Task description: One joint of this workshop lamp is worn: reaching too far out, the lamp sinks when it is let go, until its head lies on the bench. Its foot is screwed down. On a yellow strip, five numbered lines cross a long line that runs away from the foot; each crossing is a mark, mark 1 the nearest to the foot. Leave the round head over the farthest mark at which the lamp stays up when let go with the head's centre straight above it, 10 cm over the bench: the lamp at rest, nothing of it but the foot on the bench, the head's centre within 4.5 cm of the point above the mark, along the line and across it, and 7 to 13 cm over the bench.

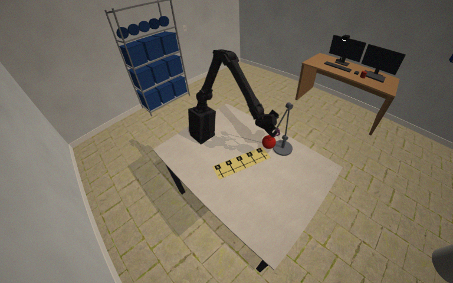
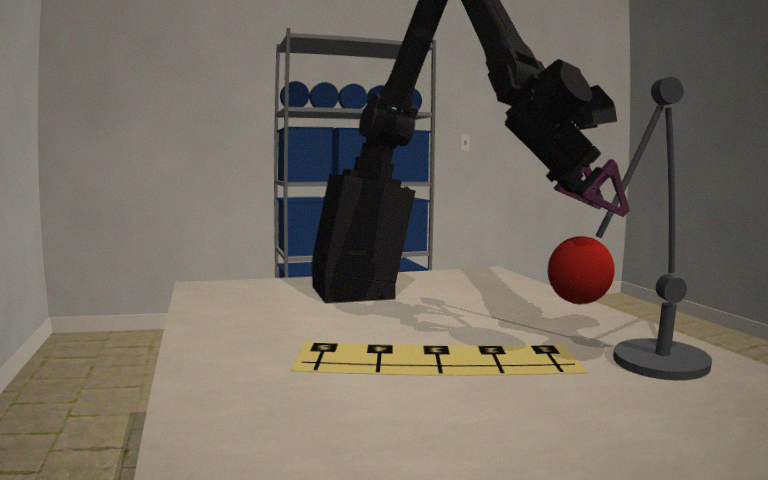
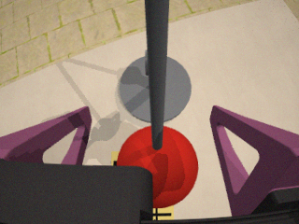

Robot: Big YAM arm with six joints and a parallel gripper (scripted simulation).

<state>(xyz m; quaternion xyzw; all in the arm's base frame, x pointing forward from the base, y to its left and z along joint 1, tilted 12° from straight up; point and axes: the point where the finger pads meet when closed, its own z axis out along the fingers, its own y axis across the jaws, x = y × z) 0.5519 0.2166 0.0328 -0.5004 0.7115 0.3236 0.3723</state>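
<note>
Five marks, top view: I see yellow strip on bench; shelf rack holds blue boxes.
Exterior: red head hangs above mark 1, beside foot.
Wrist: gripper released, fingers astride lamp rod.

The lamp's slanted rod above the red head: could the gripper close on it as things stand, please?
Probably yes: the open gripper has its purple fingers on either side of the rod, and nothing blocks it.
</note>
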